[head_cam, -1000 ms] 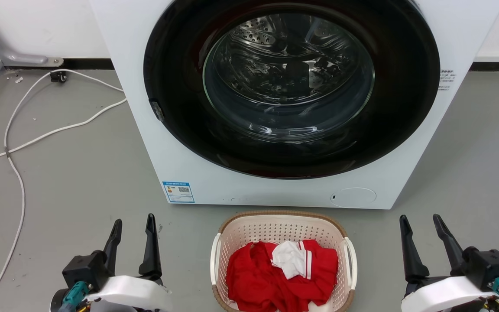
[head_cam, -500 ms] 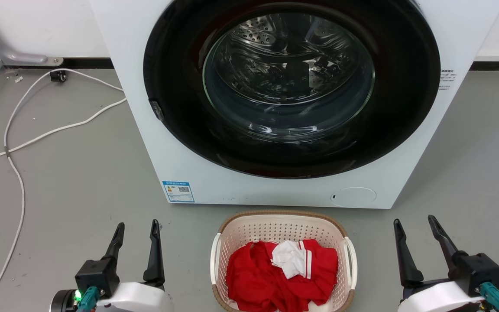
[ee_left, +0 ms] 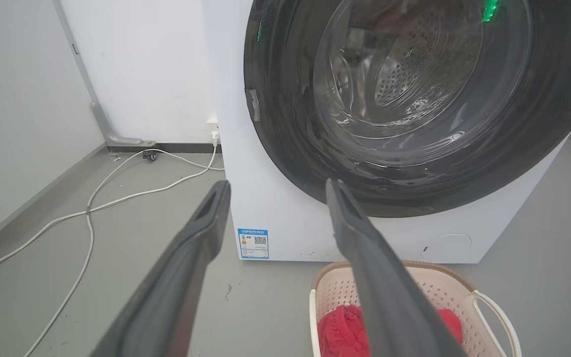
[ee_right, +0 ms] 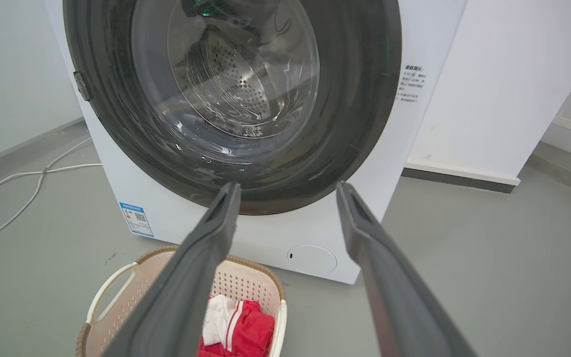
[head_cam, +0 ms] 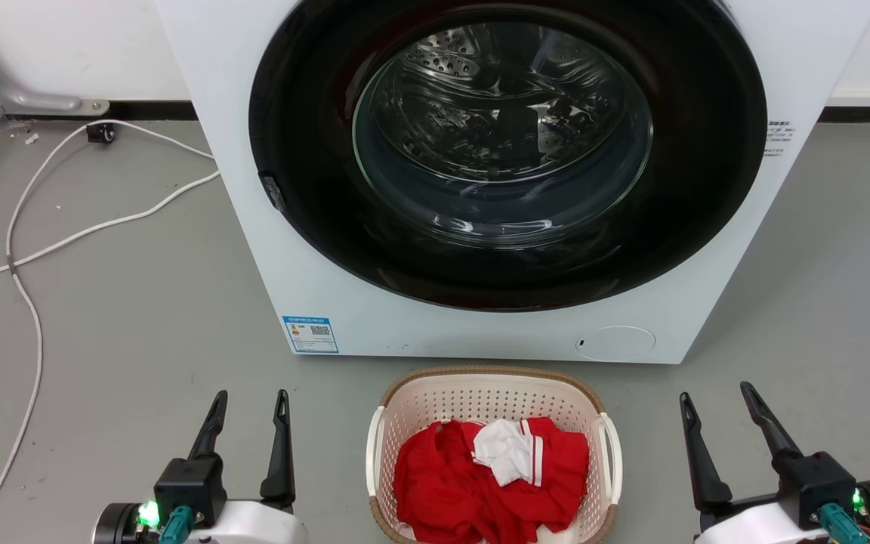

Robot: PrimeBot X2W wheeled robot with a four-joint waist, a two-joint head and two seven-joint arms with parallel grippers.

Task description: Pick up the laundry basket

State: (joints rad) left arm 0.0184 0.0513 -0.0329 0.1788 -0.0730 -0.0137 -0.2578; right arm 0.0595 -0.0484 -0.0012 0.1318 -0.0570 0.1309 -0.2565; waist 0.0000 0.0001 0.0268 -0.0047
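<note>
The laundry basket (head_cam: pixel 492 394) is cream perforated plastic with a brown woven-look rim and white side handles. It stands on the grey floor just in front of the washing machine, holding red and white clothes (head_cam: pixel 492 472). My left gripper (head_cam: pixel 251 400) is open, about a hand's width left of the basket's left handle (head_cam: pixel 372 446). On the far right my right gripper (head_cam: pixel 716 394) is open too, clear of the right handle (head_cam: pixel 614 453). The basket (ee_left: pixel 439 290) sits at the lower right of the left wrist view and the basket (ee_right: pixel 246 280) at the lower left of the right wrist view.
The white washing machine (head_cam: pixel 480 332) with its closed dark round door (head_cam: pixel 507 151) stands right behind the basket. White cables (head_cam: pixel 35 249) trail over the floor at the left. Grey floor lies on both sides of the basket.
Both grippers have sunk lower in the head view and shifted slightly inward toward the basket. The basket and clothes have not moved.
</note>
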